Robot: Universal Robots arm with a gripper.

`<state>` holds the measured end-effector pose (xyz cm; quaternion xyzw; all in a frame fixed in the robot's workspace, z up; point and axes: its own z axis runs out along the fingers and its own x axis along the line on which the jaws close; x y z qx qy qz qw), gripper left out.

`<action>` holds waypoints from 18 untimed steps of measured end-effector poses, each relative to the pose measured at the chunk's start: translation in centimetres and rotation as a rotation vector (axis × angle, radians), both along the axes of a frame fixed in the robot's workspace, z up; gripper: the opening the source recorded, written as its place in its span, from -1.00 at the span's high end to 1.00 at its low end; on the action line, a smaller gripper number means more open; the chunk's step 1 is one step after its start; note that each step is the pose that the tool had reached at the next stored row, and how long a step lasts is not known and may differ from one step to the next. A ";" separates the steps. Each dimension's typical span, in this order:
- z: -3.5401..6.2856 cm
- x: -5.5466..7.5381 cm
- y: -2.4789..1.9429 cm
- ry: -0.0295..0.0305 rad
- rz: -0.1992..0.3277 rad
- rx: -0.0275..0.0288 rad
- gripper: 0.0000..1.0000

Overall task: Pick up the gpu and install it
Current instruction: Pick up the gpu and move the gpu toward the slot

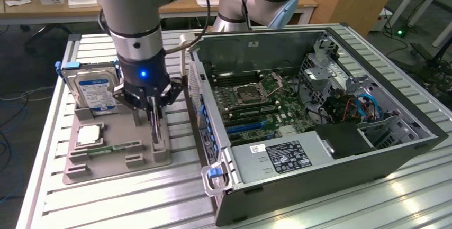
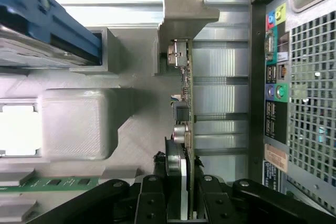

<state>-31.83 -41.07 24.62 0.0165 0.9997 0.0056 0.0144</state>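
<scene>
The gpu [image 2: 186, 98] stands on edge in the grey holder tray [image 1: 106, 165], next to the open computer case [image 1: 395, 149]. Its pale metal bracket [image 1: 186, 60] rises at the end farthest from my gripper [image 1: 155, 136]. I see the thin dark board edge-on in the wrist view, with small parts along it and the bracket [image 2: 189, 3] at its far end. My gripper [image 2: 180, 182] reaches straight down over the card's near end, one black finger [image 2: 152, 198] on each side of the board, shut on it. Whether the card has left its slot I cannot tell.
A silver hard drive [image 1: 95, 91] with a blue label stands at the tray's back. A processor chip [image 1: 90, 134] and a green memory stick [image 1: 109, 148] lie on the tray. The case's motherboard [image 1: 254, 102] lies exposed, and its rear port panel [image 2: 275, 77] is close beside the card.
</scene>
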 end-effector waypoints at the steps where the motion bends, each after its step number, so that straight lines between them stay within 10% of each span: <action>1: 0.48 0.0 0.00 0.0000 0.000 0.0000 0.44; 18: 8.20 0.0 0.00 0.0000 0.000 0.0000 0.44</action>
